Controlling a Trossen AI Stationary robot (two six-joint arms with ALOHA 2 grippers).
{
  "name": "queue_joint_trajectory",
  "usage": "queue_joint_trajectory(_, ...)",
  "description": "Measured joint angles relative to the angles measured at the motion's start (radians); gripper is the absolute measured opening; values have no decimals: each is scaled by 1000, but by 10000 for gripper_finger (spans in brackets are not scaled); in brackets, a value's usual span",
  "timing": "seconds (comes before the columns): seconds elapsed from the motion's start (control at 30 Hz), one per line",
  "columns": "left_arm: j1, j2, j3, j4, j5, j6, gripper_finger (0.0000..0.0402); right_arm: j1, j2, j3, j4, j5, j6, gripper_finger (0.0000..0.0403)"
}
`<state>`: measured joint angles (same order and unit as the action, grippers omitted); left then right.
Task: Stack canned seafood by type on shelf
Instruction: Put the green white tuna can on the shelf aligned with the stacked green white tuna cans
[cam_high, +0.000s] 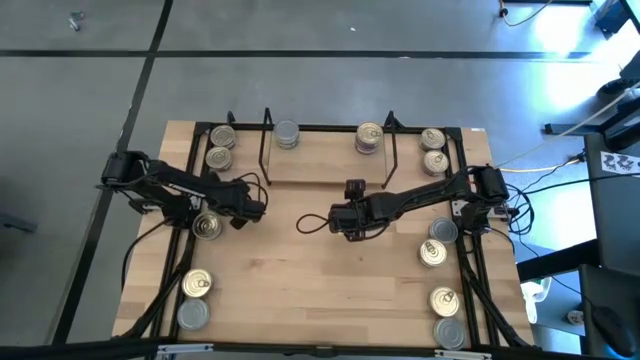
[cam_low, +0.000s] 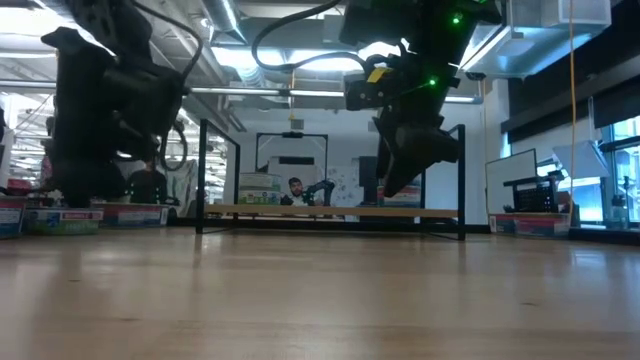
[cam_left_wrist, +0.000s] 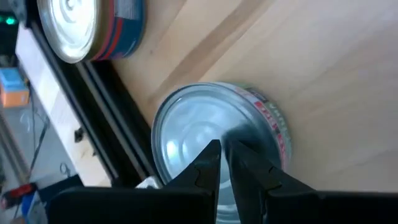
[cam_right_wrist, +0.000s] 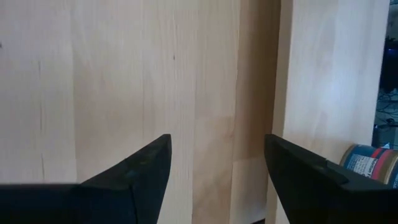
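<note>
- Left claw (cam_left_wrist: 224, 163): fingers drawn almost together, nothing gripped; positioned directly above a silver-topped tin (cam_left_wrist: 205, 134) resting on the counter (cam_high: 300, 290) near its left edge.
- Right claw (cam_right_wrist: 217, 168): fingers spread wide, nothing held; stationed over bare counter at mid-table, just in front of the shelf (cam_high: 325, 160).
- Shelf: located at the counter's far side; two short stacks of tins (cam_high: 369, 138) are placed on it.
- Remaining tins: distributed along both side edges of the counter.
</note>
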<state>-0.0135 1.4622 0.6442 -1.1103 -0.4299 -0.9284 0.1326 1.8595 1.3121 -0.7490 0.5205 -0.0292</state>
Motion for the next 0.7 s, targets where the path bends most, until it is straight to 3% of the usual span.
queue_joint_trajectory(0.17, -33, 3, 26, 30, 1, 20, 32, 9, 0, 0, -14, -41, 0, 254)
queue_joint_trajectory(0.33, -75, 3, 72, 112, 26, 73, 33, 63, -20, 0, -72, -10, 21, 254)
queue_joint_trajectory(0.7, -150, 6, 94, 564, 122, 236, 33, 188, -53, -17, -136, 3, 84, 254)
